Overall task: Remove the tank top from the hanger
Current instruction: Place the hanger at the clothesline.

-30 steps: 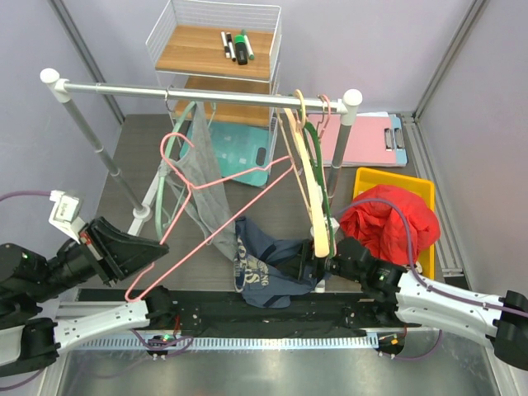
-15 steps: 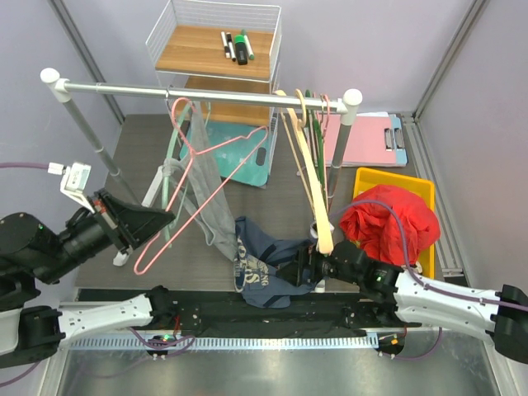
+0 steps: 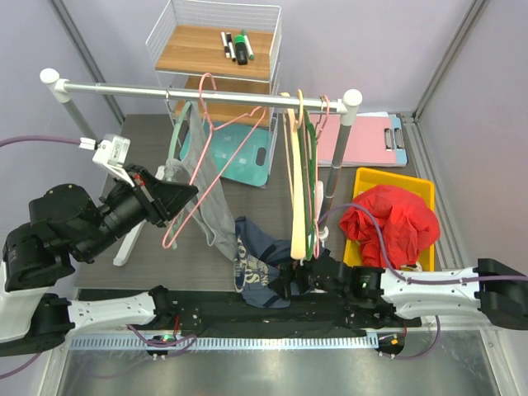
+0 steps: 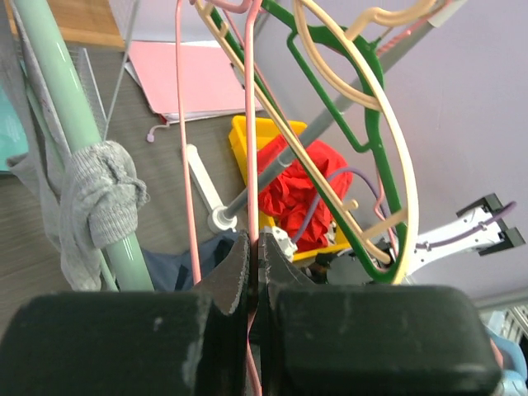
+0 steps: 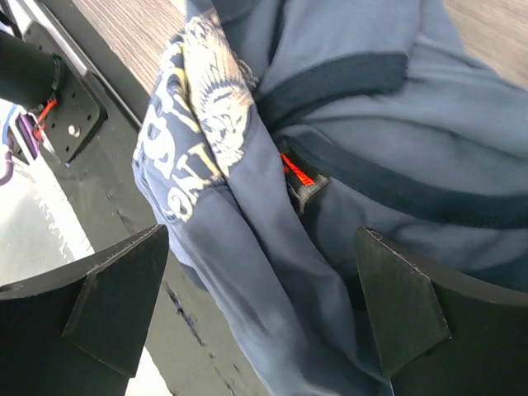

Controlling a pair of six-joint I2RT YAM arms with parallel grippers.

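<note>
Starting with containers: the yellow bin (image 3: pixel 394 176) holds one red cloth (image 3: pixel 388 223), and the wire basket shelf (image 3: pixel 186 49) has markers (image 3: pixel 238 45) on top, too small for us to count. The left gripper (image 4: pixel 252 264) is pinched tight on one pink hanger (image 4: pixel 250 124). The right gripper (image 5: pixel 260 280) gapes wide over the navy tank top (image 5: pixel 330 124), which is crumpled at the near edge of the table (image 3: pixel 132 136). We can't tell if they touch. One grey garment (image 3: pixel 206 198) hangs half hidden among the hangers.
</note>
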